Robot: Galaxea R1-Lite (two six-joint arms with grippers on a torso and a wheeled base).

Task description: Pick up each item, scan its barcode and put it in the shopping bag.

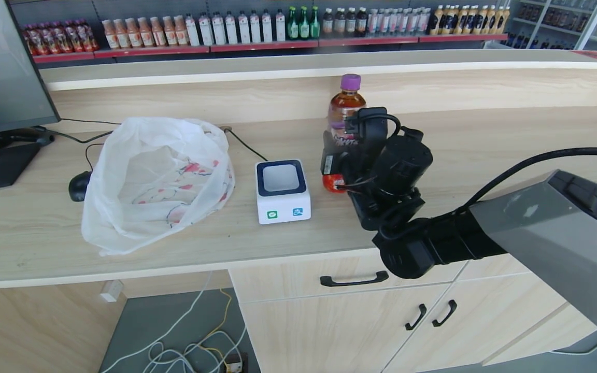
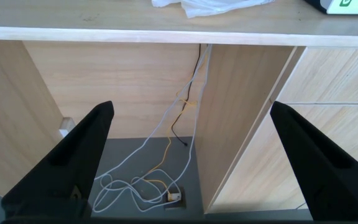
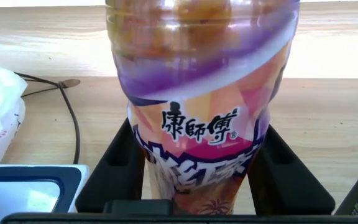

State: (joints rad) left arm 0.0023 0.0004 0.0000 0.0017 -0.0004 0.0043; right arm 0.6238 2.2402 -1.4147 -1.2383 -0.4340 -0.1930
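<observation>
1. The right arm (image 1: 563, 233) is clad in a grey, angular shell, joined to rounded black wrist segments (image 1: 412, 248).
2. A thick black cable (image 1: 537, 157) is looped from the wrist over the grey shell; a thinner cable (image 1: 389, 117) is curled atop the right gripper (image 1: 341, 155), which is black and blocky.
3. The left gripper (image 2: 191, 168) is seen as two matt black, wedge-shaped fingers (image 2: 73, 165).
</observation>
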